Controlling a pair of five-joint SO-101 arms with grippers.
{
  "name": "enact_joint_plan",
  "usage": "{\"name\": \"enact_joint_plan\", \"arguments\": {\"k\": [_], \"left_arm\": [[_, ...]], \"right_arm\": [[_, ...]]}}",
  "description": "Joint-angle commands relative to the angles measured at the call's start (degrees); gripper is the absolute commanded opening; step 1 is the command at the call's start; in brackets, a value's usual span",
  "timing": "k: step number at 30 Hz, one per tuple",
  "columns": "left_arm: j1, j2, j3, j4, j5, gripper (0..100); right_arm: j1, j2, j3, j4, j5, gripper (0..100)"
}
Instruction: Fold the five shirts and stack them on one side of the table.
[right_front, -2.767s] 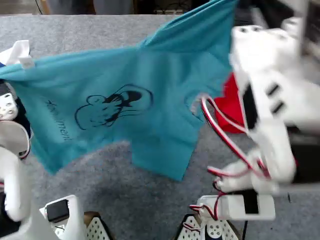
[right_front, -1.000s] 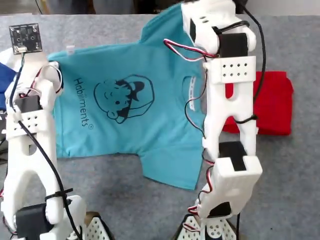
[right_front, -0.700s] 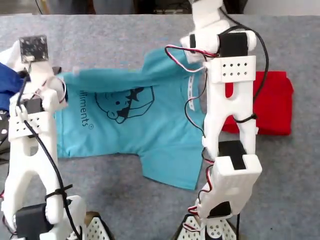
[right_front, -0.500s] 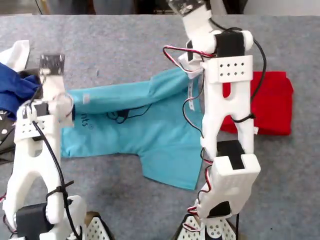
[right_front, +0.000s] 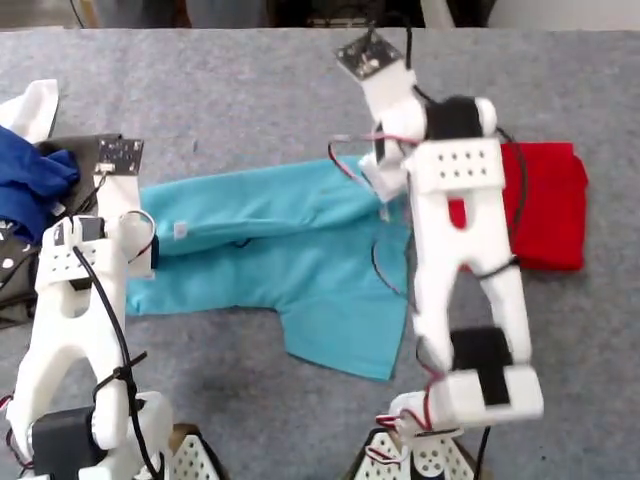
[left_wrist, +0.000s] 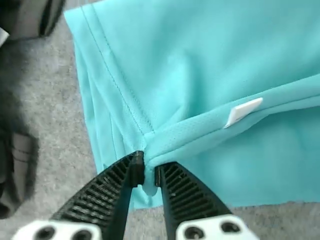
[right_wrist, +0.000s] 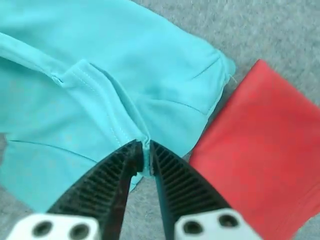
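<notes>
Left hand (left_wrist: 146, 172) pinching teal shirt (right_front: 300, 270) fold at 9 o'clock; right hand (right_wrist: 144, 156) pinching its 3 o'clock edge, just beside folded red shirt (right_front: 550, 210).

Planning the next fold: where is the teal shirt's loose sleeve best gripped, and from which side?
On the teal shirt, take the loose sleeve at its hem corner, probably from the robot's side: it lies flat and juts that way, clear of the red shirt.

Grey, felt-like table top (right_front: 220, 90), lightly textured
</notes>
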Motion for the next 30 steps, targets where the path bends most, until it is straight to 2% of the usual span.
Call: {"name": "enact_joint_plan", "arguments": {"k": [1,5,12,17,27,30], "left_arm": [[0.04,-0.70,-0.48,2.02,-2.02,3],[-0.22,-0.70,-0.04,2.73,-5.19,3],[-7.96,-0.62,0.57,2.73,-8.35,3],[-6.99,-0.62,4.18,2.37,-8.79,3],[-7.34,-0.62,5.93,2.73,-11.16,3],[-10.07,-0.62,4.53,2.73,-11.60,3]], "right_arm": [[2.64,-9.36,13.32,-7.47,0.35,1.4],[6.51,-17.27,23.34,-11.87,0.18,1.4],[7.12,-30.02,35.56,-13.19,0.79,1.4],[7.30,-35.82,44.79,-15.12,0.79,1.4],[7.47,-50.42,54.46,-9.76,7.47,1.4],[7.12,-53.41,55.96,-6.95,9.67,1.4]]}}
